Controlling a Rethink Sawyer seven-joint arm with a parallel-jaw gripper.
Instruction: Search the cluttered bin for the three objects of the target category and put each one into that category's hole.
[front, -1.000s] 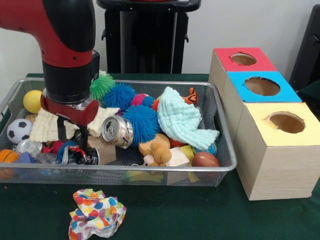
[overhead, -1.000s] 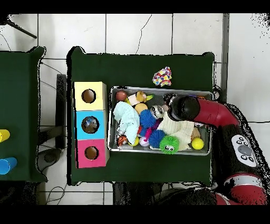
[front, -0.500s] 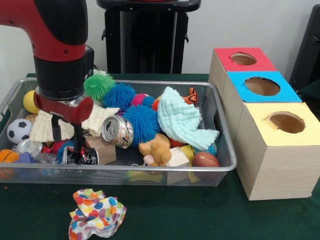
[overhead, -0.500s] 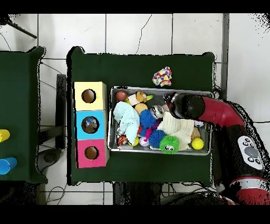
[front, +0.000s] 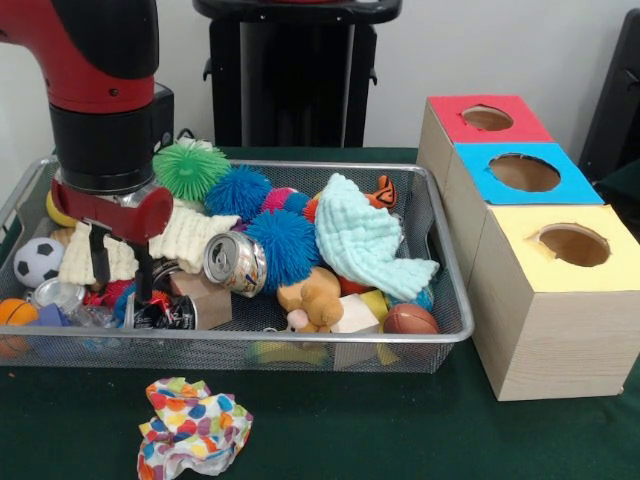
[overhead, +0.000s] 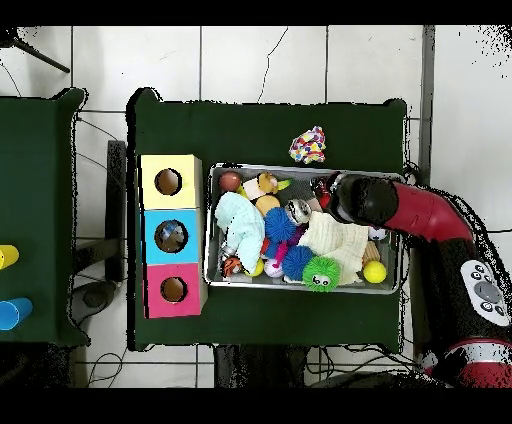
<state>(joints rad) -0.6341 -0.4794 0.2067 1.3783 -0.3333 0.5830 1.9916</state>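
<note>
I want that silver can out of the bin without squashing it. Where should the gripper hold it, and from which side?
Probably grip the silver can across its round side wall, coming straight down from above. It lies on its side on the pile, lid end facing the camera, so the curved wall is exposed on top. The blue spiky ball crowds one side and the gripper works just beyond the other, so sideways approaches look blocked.

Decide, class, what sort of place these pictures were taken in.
Probably a robotics lab set up for a sorting test: a red robot arm reaches into a wire bin of mixed toys, beside three coloured boxes with holes.
</note>
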